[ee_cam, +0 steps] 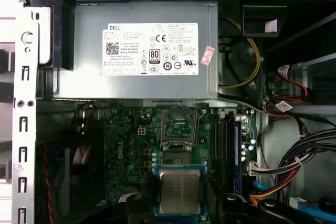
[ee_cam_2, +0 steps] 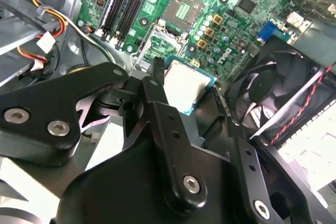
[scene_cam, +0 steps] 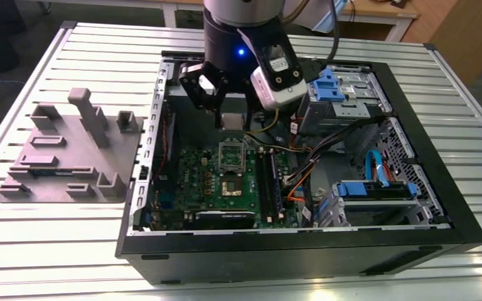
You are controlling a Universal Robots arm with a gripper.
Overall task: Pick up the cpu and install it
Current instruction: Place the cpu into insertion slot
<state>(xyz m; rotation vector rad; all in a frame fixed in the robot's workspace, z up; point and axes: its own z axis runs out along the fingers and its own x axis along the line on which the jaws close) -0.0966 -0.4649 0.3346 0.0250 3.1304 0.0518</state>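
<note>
The jaws are closed only as far as the cpu [ee_cam: 180, 190] allows; a dark finger [ee_cam_2: 157, 98] presses on one of its edges and a second one on the opposite edge, and the gripper [ee_cam_2: 189, 92] has nothing else in it. I judge that this edge hold is chosen so that the metal top and the contact side are both left free, and so that the chip hangs flat; in both wrist views its silvery face looks level with the board under it.

The cpu is in the air above the green motherboard [ee_cam: 126, 140] and apart from it; it is not yet seated. Near it on the board is the socket [ee_cam: 178, 127], a metal frame with a dark centre; it looks open and unoccupied, probably so that it can receive the chip. On one side of the socket run the long memory slots [ee_cam: 227, 140]; on the other side stands a black fan [ee_cam_2: 273, 87]; beyond it is the big grey power supply [ee_cam: 147, 51] with a white label.

In the exterior view the computer case [scene_cam: 308, 260] lies on its side on the slatted table [scene_cam: 57, 263], open face up; this, I think, lets the arm come down on the board from above. At the exterior view's left, just beside the case, is the grey moulded tray [scene_cam: 65, 157], well apart from the gripper.
</note>
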